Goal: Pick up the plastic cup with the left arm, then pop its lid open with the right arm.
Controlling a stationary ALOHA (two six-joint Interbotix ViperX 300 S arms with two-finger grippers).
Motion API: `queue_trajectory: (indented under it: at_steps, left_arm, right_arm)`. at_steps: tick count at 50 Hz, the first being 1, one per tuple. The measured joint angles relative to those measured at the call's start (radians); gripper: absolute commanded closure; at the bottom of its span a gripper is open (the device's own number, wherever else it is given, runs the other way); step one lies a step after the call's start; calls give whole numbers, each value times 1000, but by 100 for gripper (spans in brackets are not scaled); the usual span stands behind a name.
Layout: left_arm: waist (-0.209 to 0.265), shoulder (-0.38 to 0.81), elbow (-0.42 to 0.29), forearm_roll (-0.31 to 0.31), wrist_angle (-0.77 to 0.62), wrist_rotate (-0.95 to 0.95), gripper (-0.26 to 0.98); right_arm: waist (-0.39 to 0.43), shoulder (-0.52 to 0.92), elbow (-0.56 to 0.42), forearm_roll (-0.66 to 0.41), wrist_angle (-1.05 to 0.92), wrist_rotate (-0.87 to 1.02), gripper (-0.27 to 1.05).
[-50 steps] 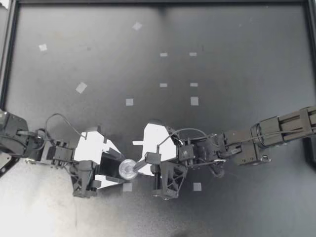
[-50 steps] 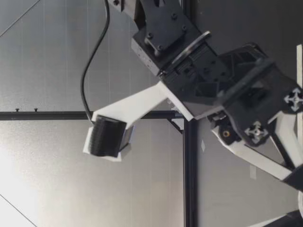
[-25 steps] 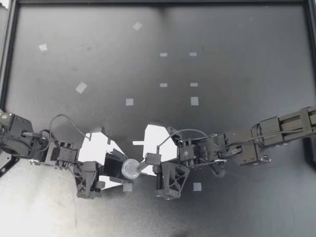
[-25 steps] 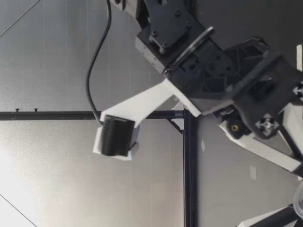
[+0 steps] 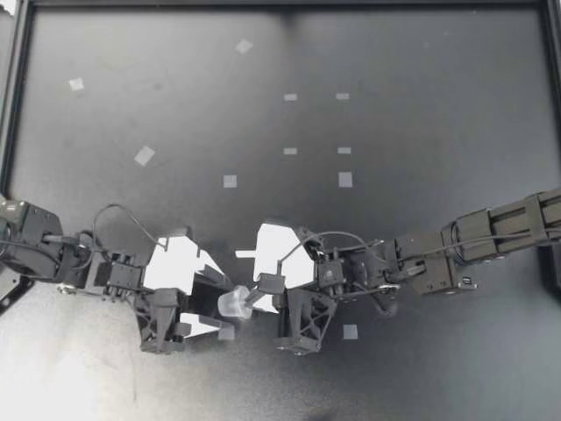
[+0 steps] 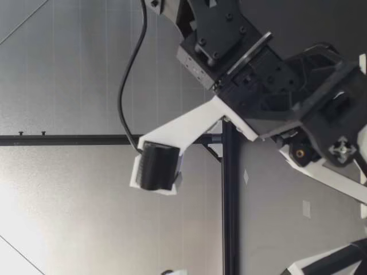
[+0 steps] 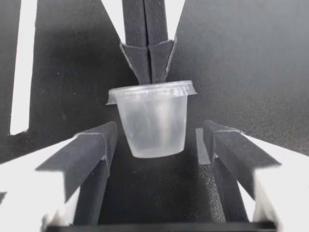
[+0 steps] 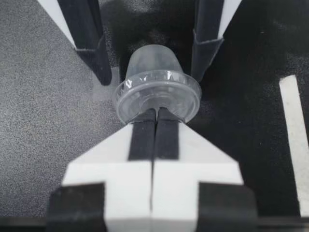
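A small clear plastic cup (image 5: 232, 304) hangs above the black table (image 5: 394, 105) near its front edge. My right gripper (image 5: 253, 296) is shut on the cup's rim (image 8: 157, 92), its fingers pressed together over the lip. From the opposite side my left gripper (image 5: 219, 303) stands open around the cup. In the left wrist view the cup (image 7: 153, 121) sits upright between the left fingers (image 7: 94, 145) with a gap on each side, and the right gripper (image 7: 148, 77) pinches its far rim. The right wrist view shows the left fingers (image 8: 94, 53) flanking the cup body.
Several small pale tape squares (image 5: 230, 181) dot the table, one (image 5: 350, 331) just right of the right gripper. A dark frame edge (image 5: 10, 132) runs along the table's left side. In the low view an arm's wrist camera (image 6: 157, 166) hangs above the table.
My left gripper has edged slightly right, and its open fingers surround the cup. The right gripper has tipped the cup, which from above now shows its side instead of its mouth, and has sunk slightly.
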Motion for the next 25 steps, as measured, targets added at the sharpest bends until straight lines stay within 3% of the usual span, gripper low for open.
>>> queue_trajectory:
  at_steps: [25]
  left_arm:
    - [0,17,-32,0,41,2,29]
  right_arm:
    - [2,0,0,0,0,0,91]
